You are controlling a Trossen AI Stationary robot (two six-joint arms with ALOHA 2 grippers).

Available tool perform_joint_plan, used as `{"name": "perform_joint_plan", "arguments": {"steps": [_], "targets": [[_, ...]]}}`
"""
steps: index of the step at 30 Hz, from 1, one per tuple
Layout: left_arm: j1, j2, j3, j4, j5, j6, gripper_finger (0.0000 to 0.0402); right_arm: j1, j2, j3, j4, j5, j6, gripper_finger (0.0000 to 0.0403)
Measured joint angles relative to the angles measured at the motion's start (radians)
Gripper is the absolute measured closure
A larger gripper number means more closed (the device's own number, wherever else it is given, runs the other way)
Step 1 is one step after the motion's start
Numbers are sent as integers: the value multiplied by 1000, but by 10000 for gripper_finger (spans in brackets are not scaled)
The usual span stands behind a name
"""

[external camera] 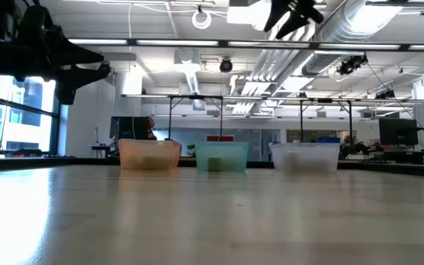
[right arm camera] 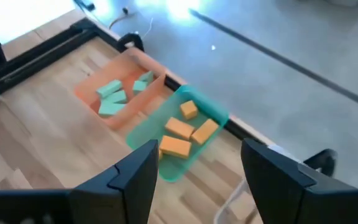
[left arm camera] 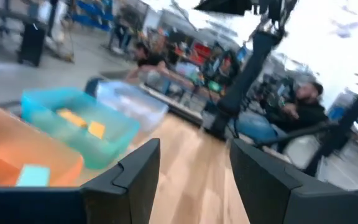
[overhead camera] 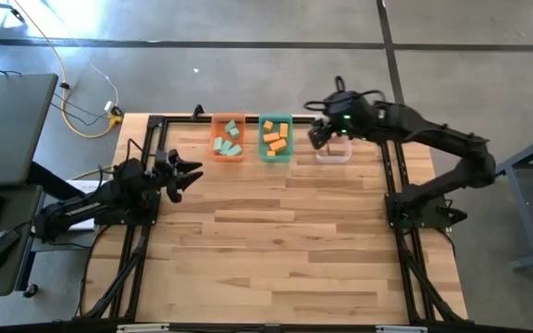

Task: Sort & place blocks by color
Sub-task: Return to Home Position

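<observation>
Three trays stand in a row at the table's far edge. The orange tray [overhead camera: 228, 137] holds several teal-green blocks [right arm camera: 112, 96]. The green tray [overhead camera: 275, 139] holds several orange blocks [right arm camera: 182, 132]. The clear tray [overhead camera: 336, 152] is partly under my right arm, and a tan block shows in it. My right gripper [overhead camera: 317, 134] [right arm camera: 199, 146] hangs open and empty, high over the gap between the green and clear trays. My left gripper [overhead camera: 192, 174] [left arm camera: 194, 146] is open and empty, raised over the table's left part and pointing toward the trays.
A black frame [overhead camera: 160, 125] runs along the table's sides and far edge. The wooden table top [overhead camera: 276, 240] stretches bare from the trays to the near edge. In the left wrist view people [left arm camera: 291, 106] sit in the room beyond the table.
</observation>
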Motion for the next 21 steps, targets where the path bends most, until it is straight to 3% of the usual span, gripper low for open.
{"name": "perform_joint_plan", "arguments": {"steps": [7, 15, 21], "targets": [[0, 38, 1, -27, 19, 50, 218, -2, -245, -173, 47, -2, -44, 187], [0, 59, 1, -33, -43, 147, 218, -1, -582, -547, 304, -73, -55, 187], [0, 59, 1, -34, -63, 196, 218, -1, -747, -787, 415, -92, -3, 187]]}}
